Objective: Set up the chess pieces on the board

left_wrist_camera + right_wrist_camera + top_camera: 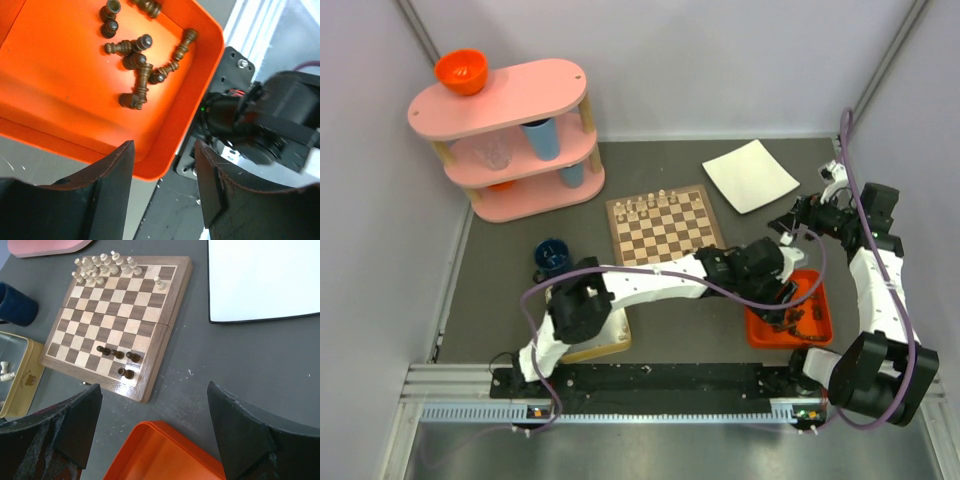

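Fingers (pixel 112 185) of my left gripper (pixel 164 150) are about half open with nothing between them, hanging over the corner wall of the orange tray (pixel 60 95). Just past that corner sits the right arm's black base (pixel 280 125). Dark chess pieces (pixel 137 65) lie on their sides in the tray in a loose, touching heap, their long axes pointing all ways. My right gripper (pixel 154 390) is open wider and empty, between tray and board (pixel 115 315). A few dark pieces (pixel 119 356) stand upright near the board's closest corner and cream pieces (pixel 102 265) stand at the far edge. A white sheet (pixel 265 280) lies beside the board.
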Controlling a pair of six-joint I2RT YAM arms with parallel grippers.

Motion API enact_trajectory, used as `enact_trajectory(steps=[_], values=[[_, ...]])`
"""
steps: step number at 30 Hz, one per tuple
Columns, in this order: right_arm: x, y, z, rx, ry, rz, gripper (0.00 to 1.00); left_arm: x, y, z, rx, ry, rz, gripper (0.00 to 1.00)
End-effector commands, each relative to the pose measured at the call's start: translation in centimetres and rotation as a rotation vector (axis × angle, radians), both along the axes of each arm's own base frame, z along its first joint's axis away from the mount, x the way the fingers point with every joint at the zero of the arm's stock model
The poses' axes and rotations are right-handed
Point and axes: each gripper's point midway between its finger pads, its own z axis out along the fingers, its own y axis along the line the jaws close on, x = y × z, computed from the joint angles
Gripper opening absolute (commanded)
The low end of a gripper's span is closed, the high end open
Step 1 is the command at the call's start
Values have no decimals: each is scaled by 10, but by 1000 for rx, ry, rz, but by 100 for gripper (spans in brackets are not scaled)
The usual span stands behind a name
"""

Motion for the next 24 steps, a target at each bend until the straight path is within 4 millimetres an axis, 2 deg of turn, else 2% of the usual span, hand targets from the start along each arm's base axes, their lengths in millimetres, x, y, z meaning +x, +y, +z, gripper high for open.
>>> enact_trajectory(steps=[1, 2, 3, 4, 6, 10, 24], values=[[7, -6, 9, -8, -28, -16, 85, 13, -10, -11, 102, -106, 18, 54], [8, -6, 9, -9, -27, -17, 85, 16, -11, -14, 114, -121, 25, 52], [8, -6, 9, -10, -28, -16, 85, 17, -16, -9, 105, -138, 23, 51], [8, -6, 8, -9, -25, -16, 85, 16, -15, -21, 139, -139, 18, 51], [9, -7, 7, -9, -22, -19, 85, 20, -19, -22, 149, -168, 25, 50], [9, -8, 7, -13, -19, -23, 85, 19, -22, -37, 181, -176, 22, 48], [11, -10, 3, -19, -8, -32, 85, 16, -40, -51, 171, -134, 21, 43]])
